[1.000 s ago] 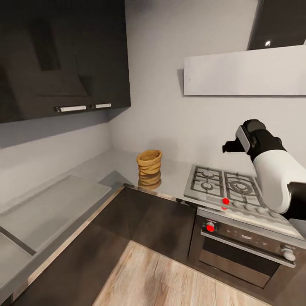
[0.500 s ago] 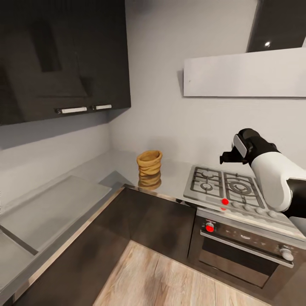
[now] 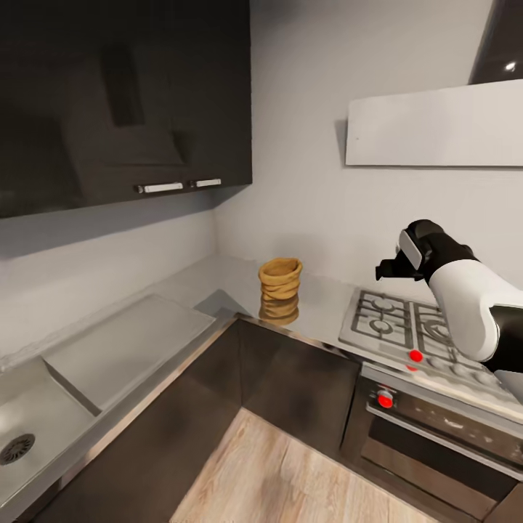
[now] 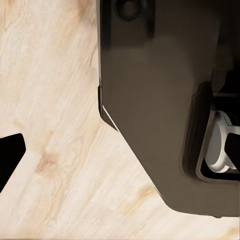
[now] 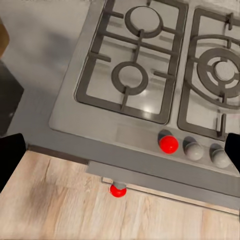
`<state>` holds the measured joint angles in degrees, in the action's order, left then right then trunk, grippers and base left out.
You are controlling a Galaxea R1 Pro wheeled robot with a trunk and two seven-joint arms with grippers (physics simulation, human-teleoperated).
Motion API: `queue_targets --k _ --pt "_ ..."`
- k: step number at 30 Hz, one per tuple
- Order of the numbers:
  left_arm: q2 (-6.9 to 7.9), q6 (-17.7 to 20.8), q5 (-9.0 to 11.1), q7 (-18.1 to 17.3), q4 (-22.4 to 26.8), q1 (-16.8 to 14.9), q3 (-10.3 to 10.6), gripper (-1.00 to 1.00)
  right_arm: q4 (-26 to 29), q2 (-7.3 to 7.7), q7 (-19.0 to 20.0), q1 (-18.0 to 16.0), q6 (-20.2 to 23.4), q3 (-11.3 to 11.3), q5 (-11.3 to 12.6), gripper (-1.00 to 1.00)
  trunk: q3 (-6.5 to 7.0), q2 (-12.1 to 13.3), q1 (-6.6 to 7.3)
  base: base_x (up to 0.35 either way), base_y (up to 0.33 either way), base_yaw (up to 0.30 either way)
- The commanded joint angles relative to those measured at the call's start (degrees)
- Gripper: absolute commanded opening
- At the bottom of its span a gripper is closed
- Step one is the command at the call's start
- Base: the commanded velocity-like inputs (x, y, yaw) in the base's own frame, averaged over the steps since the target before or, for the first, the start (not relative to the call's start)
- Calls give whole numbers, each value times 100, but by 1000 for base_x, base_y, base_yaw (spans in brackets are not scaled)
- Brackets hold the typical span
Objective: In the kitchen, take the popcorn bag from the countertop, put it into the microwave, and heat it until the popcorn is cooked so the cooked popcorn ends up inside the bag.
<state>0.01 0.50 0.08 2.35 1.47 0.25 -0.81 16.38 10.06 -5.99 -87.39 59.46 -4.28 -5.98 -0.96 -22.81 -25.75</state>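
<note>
The popcorn bag [image 3: 280, 283] stood upright in the countertop [image 3: 218, 280] corner, looking soft, light and crushable, best pinched at its thick rolled rim by the right gripper [image 3: 387, 267], fingers spread wide over the hob [image 5: 150, 70]

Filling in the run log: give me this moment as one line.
phase: approach | popcorn bag: upright on countertop, untouched | right gripper: raised above gas hob, empty | microwave: unseen

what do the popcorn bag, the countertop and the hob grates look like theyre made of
Popcorn bag: looks like tan woven cloth, matte, with slumped wrinkles and a rolled rim. Countertop: smooth pale grey, glossy enough to mirror the bag, perhaps stone or laminate, with a thin steel edge. Hob grates: dark grey bars, probably cast metal.
</note>
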Motion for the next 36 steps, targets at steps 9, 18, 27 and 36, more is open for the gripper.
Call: queue_targets --k 9,18,27,36 --pt "31 14 7 15 11 4 -32 100 6 -4 11 -3 21 -46 -53 100 -10 -11 -3 0 0 274" --pt "408 -12 9 7 71 2 -310 100 -21 -4 11 -5 20 -46 -61 100 -28 -11 -3 0 0 274" --pt "351 32 1 -34 82 2 -300 100 -74 -5 11 0 21 -46 -61 100 -44 -11 -3 152 0 160" --pt "247 29 1 -15 77 2 -289 100 -490 -12 11 2 13 -46 -61 100 -44 -11 -3 335 -17 3"
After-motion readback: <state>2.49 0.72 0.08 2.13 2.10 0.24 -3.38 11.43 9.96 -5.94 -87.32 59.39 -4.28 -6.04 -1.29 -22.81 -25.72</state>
